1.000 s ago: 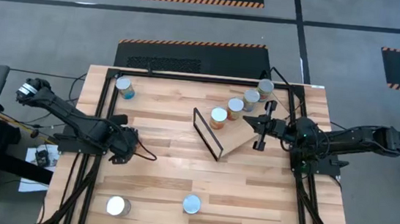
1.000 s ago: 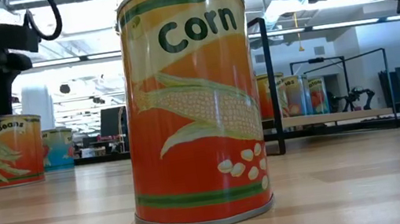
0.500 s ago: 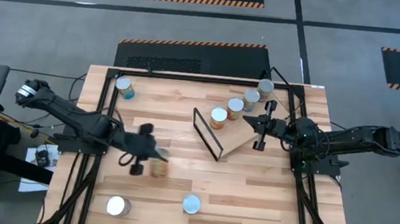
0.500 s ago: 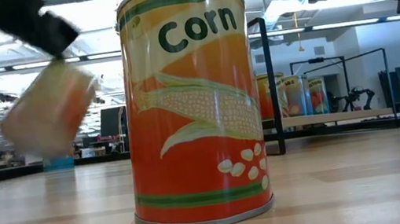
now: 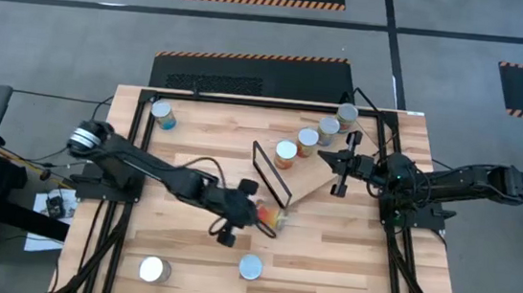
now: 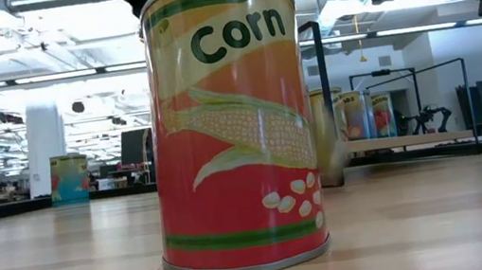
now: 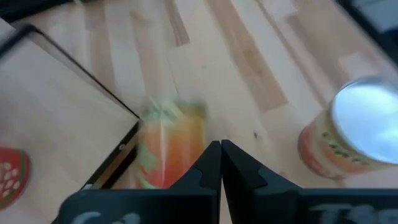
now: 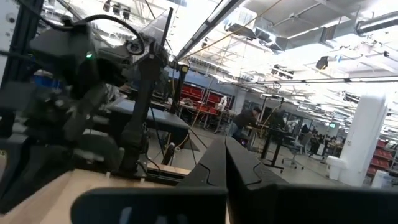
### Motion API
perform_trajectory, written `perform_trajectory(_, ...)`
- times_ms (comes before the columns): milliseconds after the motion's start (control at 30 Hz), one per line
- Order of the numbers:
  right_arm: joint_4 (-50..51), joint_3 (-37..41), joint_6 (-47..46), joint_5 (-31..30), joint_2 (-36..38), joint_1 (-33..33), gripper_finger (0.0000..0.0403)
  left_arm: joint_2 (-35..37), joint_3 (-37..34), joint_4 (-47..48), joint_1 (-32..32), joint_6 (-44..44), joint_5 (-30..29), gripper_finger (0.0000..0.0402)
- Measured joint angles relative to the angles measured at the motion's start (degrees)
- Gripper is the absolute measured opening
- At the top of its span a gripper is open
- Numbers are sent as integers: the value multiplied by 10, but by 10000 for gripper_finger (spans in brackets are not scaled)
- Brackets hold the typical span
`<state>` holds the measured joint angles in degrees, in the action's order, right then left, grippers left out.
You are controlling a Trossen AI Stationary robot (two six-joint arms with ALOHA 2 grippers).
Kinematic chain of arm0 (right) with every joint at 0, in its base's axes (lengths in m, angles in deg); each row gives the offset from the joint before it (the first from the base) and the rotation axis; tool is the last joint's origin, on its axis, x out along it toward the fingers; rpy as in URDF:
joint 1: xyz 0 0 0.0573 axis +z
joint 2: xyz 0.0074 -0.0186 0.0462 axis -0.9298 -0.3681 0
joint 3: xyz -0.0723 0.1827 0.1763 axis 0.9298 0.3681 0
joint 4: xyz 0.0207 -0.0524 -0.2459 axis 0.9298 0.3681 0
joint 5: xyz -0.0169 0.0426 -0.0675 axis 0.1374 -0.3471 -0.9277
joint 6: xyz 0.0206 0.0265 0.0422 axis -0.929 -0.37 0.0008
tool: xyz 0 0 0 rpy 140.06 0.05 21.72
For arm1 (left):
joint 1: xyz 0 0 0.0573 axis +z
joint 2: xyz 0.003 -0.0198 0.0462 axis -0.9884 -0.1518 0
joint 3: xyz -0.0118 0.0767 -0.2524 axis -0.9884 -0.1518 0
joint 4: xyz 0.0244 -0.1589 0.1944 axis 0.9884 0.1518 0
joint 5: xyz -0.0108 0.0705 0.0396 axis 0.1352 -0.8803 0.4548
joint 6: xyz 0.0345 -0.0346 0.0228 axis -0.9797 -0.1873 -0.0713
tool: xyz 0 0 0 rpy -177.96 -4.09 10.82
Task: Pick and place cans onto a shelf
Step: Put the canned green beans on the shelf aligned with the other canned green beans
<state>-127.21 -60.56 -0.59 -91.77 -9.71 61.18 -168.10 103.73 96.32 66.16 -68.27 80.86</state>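
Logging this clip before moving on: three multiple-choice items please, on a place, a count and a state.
1. Where is the left claw? A at the table's left edge; B over the row of cans; C beside the shelf's wire frame.
2. How many cans form the slanted row? A two; B four; C six.
3. The left claw is: A shut; B wide open; C out of sight.
C, the top view shows it there; B, four tops line up; A, its fingers meet in the wrist view.

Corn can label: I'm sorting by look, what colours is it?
Orange-red and yellow with green bands and a corn-cob picture on the corn can; low view shows it best.
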Motion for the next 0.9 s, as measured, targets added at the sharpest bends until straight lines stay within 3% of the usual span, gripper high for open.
perform_trajectory(133,6,0,0,0,0,0,6,-15,12,12,0,-12,-3,0)
perform_trajectory(300,19,0,-9,-5,0,3,6,22,-19,1,1,32,-4,0)
perform_trajectory(400,85,-23,-32,-33,4,21,6,55,-76,-45,1,66,-7,0)
perform_trajectory(467,182,-52,-55,-53,11,44,6,80,-126,-92,1,89,-7,0)
perform_trajectory(700,509,-146,-207,-197,-6,193,6,148,-308,-299,8,127,-11,0)
perform_trajectory(900,585,-152,-440,-325,-52,383,6,154,-414,-460,25,176,-23,0)
